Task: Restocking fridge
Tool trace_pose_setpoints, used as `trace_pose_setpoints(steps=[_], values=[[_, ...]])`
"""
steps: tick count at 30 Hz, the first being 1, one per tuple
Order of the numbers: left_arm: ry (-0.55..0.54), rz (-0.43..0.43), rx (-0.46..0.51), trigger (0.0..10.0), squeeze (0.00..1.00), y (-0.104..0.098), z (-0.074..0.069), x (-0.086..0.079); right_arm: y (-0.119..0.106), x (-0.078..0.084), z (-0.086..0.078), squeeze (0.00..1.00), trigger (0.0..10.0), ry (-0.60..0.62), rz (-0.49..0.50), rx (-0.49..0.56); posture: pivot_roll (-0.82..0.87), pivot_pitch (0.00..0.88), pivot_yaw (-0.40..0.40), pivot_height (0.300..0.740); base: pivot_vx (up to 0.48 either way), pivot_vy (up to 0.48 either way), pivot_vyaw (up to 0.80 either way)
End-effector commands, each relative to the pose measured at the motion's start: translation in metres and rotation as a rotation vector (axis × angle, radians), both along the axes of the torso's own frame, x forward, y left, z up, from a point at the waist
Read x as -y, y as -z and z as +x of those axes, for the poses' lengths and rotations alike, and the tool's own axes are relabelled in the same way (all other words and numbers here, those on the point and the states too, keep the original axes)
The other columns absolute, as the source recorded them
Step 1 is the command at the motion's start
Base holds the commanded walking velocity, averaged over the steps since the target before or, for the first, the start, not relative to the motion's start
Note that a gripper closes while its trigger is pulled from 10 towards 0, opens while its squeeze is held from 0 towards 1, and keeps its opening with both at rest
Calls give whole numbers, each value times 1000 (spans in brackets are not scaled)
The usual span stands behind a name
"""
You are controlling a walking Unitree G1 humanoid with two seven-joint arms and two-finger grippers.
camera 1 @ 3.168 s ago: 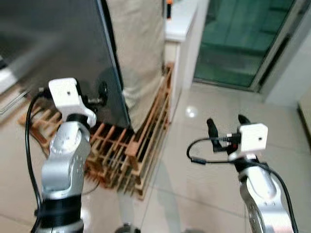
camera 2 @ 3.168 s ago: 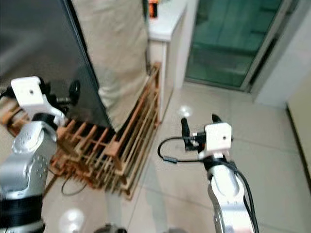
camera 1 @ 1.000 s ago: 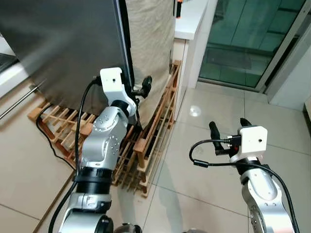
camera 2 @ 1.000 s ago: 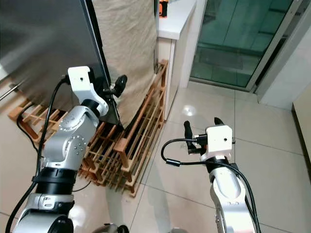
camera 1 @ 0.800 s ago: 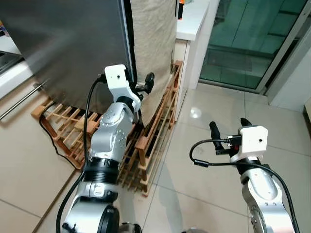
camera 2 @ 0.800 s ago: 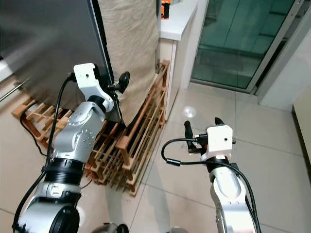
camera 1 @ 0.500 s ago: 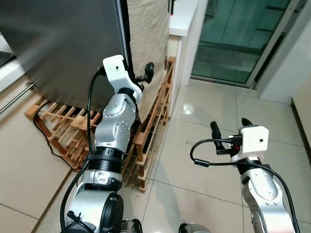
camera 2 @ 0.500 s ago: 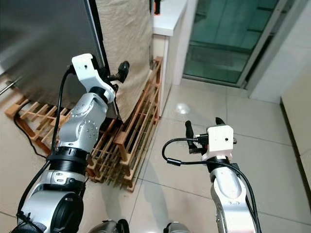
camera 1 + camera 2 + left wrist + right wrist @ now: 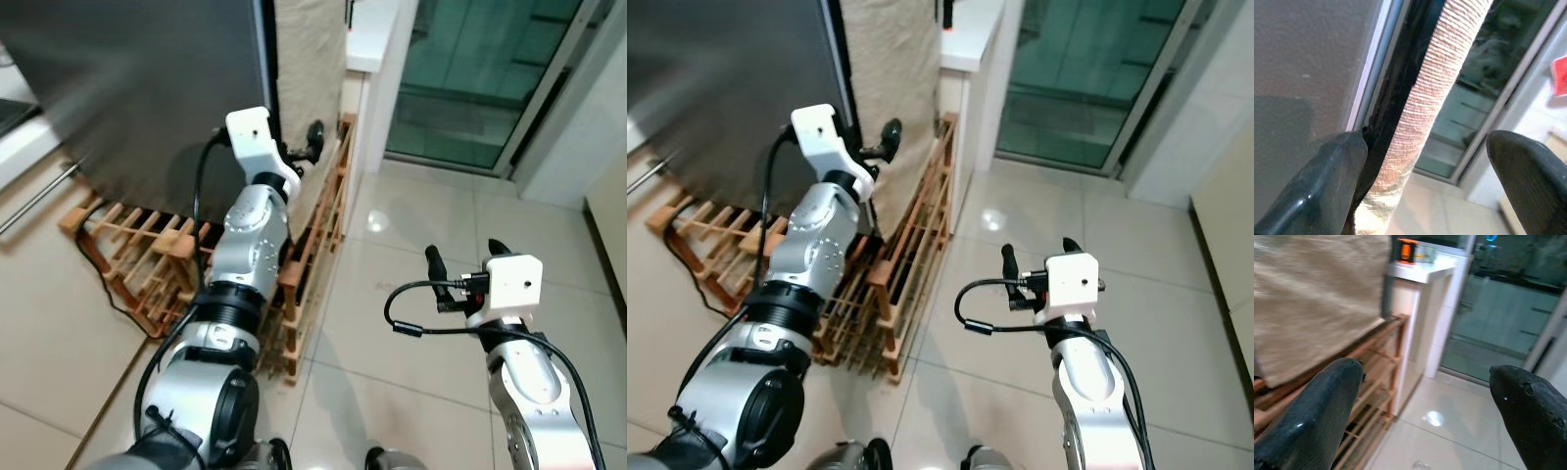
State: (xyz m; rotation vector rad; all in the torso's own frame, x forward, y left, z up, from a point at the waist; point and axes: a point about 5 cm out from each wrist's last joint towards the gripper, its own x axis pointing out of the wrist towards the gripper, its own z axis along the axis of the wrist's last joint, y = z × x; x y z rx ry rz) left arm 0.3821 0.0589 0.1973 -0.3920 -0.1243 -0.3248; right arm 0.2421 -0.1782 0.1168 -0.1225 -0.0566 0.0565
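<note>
- The right gripper [image 9: 462, 262] hung nearest, over the pale tiled floor [image 9: 411, 225], its two black fingers spread wide apart and pinching nothing; a black cable [image 9: 411, 311] looped from its wrist.
- The left gripper [image 9: 306, 147] was raised farther off at the right-hand edge of the dark fridge door [image 9: 147, 88]. In the left wrist view its fingers [image 9: 1327, 181] stood spread, one fingertip lying against the door's black edge seal [image 9: 1396, 88], the other well apart from it in open air.
- Just beside that door edge hung a beige woven cloth [image 9: 309, 59], draped down the side of the fridge.
- Below the door and the cloth, wooden slatted racks [image 9: 313, 245] stood upright on the floor, with a dark cord [image 9: 103, 284] trailing among the slats.
- Beyond the cloth stood a white counter [image 9: 975, 34] with a small orange object [image 9: 1406, 249] on top.
- Farthest off was a green-tinted glass sliding door [image 9: 470, 78].
</note>
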Motion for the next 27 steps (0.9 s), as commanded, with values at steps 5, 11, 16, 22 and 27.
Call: trace_pose_setpoints(steps=[5, 11, 16, 22, 27], values=[[369, -71, 55, 10000, 0, -19, -16, 73, 2, -4, 0, 0, 10000, -1, -2, -10, -244, 66, 44, 740, 0, 0, 0], [776, -272, 124, 10000, 0, -45, -56, 135, 15, -1, -21, 0, 10000, 17, 13, -70, -257, 67, 32, 740, 0, 0, 0], [933, -312, 189, 10000, 0, -63, -76, 152, 21, 7, -23, 0, 10000, 49, 23, -96, -264, 62, 31, 740, 0, 0, 0], [1041, -348, 227, 10000, 0, -76, -90, 154, 19, 15, -17, 0, 10000, 75, 19, -89, -264, 53, 31, 740, 0, 0, 0], [804, -211, 189, 10000, 0, -54, -64, 119, 13, 11, -10, 0, 10000, 74, 19, -59, -259, 54, 37, 740, 0, 0, 0]])
